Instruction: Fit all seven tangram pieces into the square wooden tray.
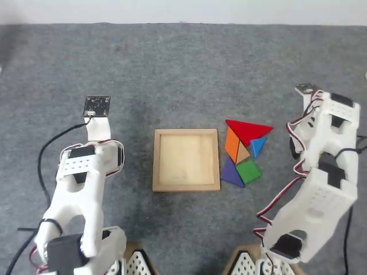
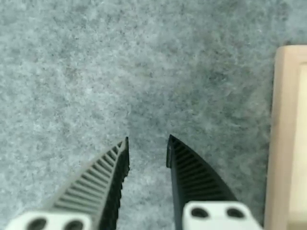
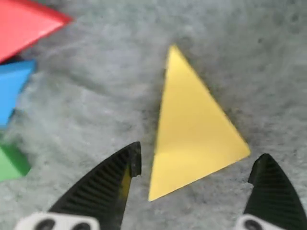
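Observation:
The square wooden tray lies empty at the table's middle; its pale rim shows in the left wrist view. Just right of it is a cluster of pieces: red triangle, orange piece, blue triangle, tan piece, purple triangle and green piece. A yellow triangle lies flat on the mat. My right gripper is open just above it, one finger on either side. My left gripper is open over bare mat left of the tray, holding nothing.
Grey felt mat covers the table. The left arm stands left of the tray and the right arm right of the piece cluster. The red triangle, blue triangle and green piece border the right wrist view.

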Action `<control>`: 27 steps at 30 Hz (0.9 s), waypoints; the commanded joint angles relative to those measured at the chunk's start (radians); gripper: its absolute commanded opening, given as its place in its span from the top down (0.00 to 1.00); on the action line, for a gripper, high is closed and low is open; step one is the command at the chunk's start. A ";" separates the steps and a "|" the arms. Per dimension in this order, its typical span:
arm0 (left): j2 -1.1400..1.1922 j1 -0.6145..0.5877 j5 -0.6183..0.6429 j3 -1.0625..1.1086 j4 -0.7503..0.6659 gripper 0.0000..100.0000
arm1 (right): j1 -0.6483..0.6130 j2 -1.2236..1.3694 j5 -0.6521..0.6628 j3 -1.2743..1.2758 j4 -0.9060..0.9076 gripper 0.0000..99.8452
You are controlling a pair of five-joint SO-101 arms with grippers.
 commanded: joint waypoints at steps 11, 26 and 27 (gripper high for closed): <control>-0.008 0.006 -0.008 -0.005 -0.020 0.88 | -0.010 0.005 -0.009 -0.015 -0.074 0.64; -0.008 0.005 -0.008 -0.005 -0.020 0.88 | -0.051 0.082 -0.008 -0.048 -0.074 0.64; -0.008 0.005 -0.008 -0.005 -0.020 0.88 | -0.051 0.082 -0.008 -0.048 -0.076 0.64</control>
